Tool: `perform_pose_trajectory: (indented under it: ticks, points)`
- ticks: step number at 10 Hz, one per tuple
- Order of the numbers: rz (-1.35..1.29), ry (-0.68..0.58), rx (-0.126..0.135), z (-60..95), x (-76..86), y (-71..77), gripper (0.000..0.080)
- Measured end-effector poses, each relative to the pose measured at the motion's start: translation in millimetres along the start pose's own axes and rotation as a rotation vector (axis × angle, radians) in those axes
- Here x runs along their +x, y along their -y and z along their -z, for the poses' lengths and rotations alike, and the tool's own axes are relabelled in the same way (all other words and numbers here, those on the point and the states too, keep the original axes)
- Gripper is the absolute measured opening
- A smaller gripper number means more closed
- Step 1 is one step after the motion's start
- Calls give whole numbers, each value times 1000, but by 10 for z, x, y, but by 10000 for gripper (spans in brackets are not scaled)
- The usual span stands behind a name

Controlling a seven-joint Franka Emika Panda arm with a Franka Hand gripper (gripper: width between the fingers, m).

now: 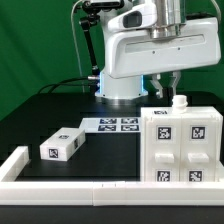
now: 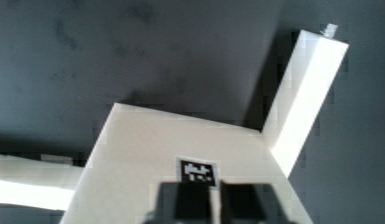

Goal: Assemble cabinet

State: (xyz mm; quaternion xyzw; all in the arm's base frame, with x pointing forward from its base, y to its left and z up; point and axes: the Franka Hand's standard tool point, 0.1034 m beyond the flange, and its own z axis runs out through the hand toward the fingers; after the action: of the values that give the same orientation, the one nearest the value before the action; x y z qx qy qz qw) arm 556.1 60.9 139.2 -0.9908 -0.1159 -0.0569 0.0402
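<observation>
The cabinet (image 1: 180, 145) is a large white box with several black-and-white tags; it stands on the black table at the exterior view's right. A small white peg (image 1: 180, 103) sticks up from its top. My gripper (image 1: 170, 92) hangs just above the cabinet's top, beside the peg. In the wrist view the gripper (image 2: 212, 200) has its two dark fingers side by side with only a thin line between them, over a white tagged face of the cabinet (image 2: 171, 140). A smaller white tagged block (image 1: 63, 145) lies loose at the exterior view's left.
The marker board (image 1: 118, 124) lies flat near the arm's base. A long white border rail (image 1: 70, 187) runs along the front edge and turns up the exterior view's left side. A green backdrop stands behind the table.
</observation>
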Motion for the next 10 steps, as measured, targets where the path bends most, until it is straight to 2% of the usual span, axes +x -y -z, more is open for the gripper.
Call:
perform_pose_trajectory:
  ticks: [1,2,3,4,5,6,7,8,10]
  points:
    - [0,0,0,-2,-2,0,162]
    - [0,1,0,-4,-6,1,162]
    - [-2,1,-1,-36,-48,-12,341]
    - [-16,6,-8,-178,-286,-78,341]
    - [-31,42,-11,-249,-533,-198,541]
    - [-49,61,-16,-268,-683,-353,698]
    - [-40,77,-19,-298,-819,-516,698]
    - [-36,85,-23,-307,-910,-680,781]
    - [34,85,-31,-270,-1006,-1004,796]
